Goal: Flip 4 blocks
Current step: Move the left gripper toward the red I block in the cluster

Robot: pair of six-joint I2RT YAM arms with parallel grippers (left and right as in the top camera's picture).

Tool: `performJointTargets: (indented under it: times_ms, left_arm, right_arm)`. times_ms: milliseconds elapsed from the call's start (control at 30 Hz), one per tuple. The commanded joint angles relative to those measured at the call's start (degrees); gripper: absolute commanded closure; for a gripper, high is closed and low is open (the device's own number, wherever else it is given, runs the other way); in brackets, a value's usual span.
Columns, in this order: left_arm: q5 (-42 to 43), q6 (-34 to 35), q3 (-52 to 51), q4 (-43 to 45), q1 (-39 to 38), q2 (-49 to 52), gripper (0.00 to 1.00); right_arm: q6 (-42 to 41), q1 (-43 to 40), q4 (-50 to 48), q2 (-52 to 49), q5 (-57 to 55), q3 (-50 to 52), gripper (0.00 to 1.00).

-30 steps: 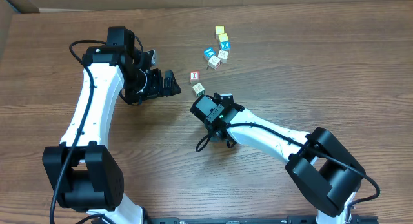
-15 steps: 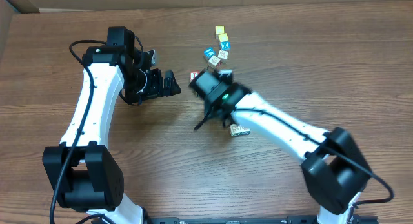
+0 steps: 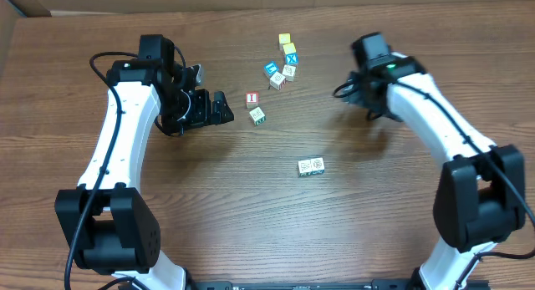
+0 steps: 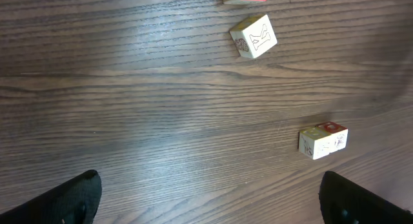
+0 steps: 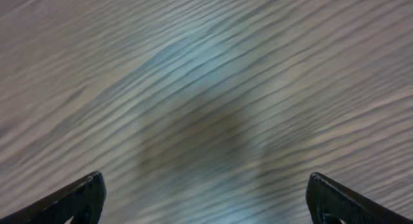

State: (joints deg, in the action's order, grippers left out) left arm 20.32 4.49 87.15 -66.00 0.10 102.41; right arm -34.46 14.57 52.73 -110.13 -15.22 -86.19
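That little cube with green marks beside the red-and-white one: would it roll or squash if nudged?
Probably neither. The green-marked cube looks like solid wood with flat faces, so it should stay stiff and slide or tip onto another face. It is very small, so likely light and easily knocked askew.

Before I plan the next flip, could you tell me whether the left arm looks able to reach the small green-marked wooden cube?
Probably yes: the small green-marked wooden cube lies just ahead of the open left end effector with nothing between them, though the red-and-white wooden cube sits close beside it.
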Motion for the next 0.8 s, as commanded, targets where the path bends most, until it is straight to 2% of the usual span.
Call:
performJointTargets:
  times_ms: [0,200,333,500,733,767]
  left_arm:
    - [-0.42,0.83,1.14,0.09,0.26,0.76,0.0]
    - [-0.39,0.83,1.14,0.09,0.26,0.76,0.0]
    - [-0.09,1.18,1.14,3.91,0.26,0.76,0.0]
    - [3.65,11.23,1.05,5.01,-0.09,0.85,0.0]
    - [1.9,15.61,0.92,5.05,-5.16,1.09,0.01]
    - [-0.11,16.87,0.79,5.2,-6.43,1.09,0.06]
  right_arm:
    - [0.44,-2.93,-0.13,1.46,-0.15,-0.83,0.0]
    - [0.42,-7.08,-0.11,1.46,-0.15,-0.83,0.0]
    - [0.42,-7.67,-0.11,1.46,-0.15,-0.83,0.0]
    - [0.44,-7.67,-0.11,1.46,-0.15,-0.83,0.0]
    - [0.42,-7.67,-0.11,1.46,-0.15,-0.83,0.0]
    - [0.42,-7.67,-0.11,1.46,-0.15,-0.83,0.0]
